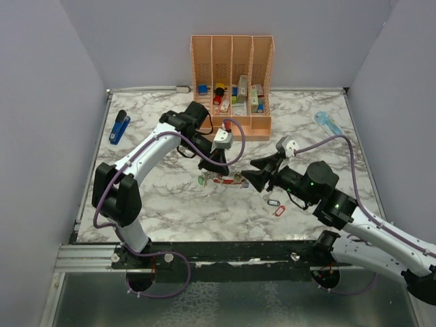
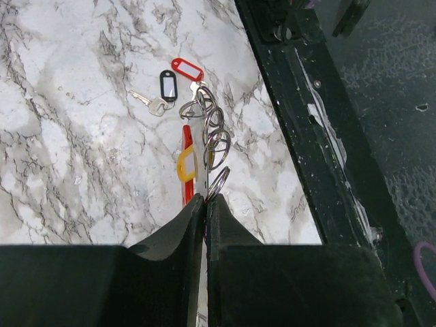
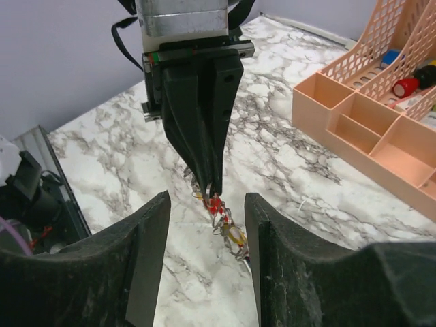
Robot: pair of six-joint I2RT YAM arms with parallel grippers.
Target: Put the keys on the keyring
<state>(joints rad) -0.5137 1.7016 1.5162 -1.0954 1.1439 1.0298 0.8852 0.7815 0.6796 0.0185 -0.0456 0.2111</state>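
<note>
My left gripper (image 1: 212, 166) is shut on the red keyring (image 1: 223, 178) and holds it well above the marble table. In the left wrist view the shut fingertips (image 2: 206, 197) pinch the keyring's red and grey bar (image 2: 187, 144), which carries several silver rings (image 2: 216, 139) and a yellow tag (image 2: 184, 167). My right gripper (image 1: 249, 178) is open and empty, right beside the keyring's free end. In the right wrist view (image 3: 206, 204) the keyring (image 3: 216, 203) hangs between its open fingers. A loose key (image 2: 151, 103) with a black tag (image 2: 167, 84) and a red tag (image 2: 187, 69) lies on the table.
A peach desk organizer (image 1: 231, 51) with small items stands at the back centre. A blue stapler (image 1: 119, 127) lies at the far left, and a light blue object (image 1: 328, 123) at the far right. The table's black front rail (image 2: 306, 109) is close to the loose tags.
</note>
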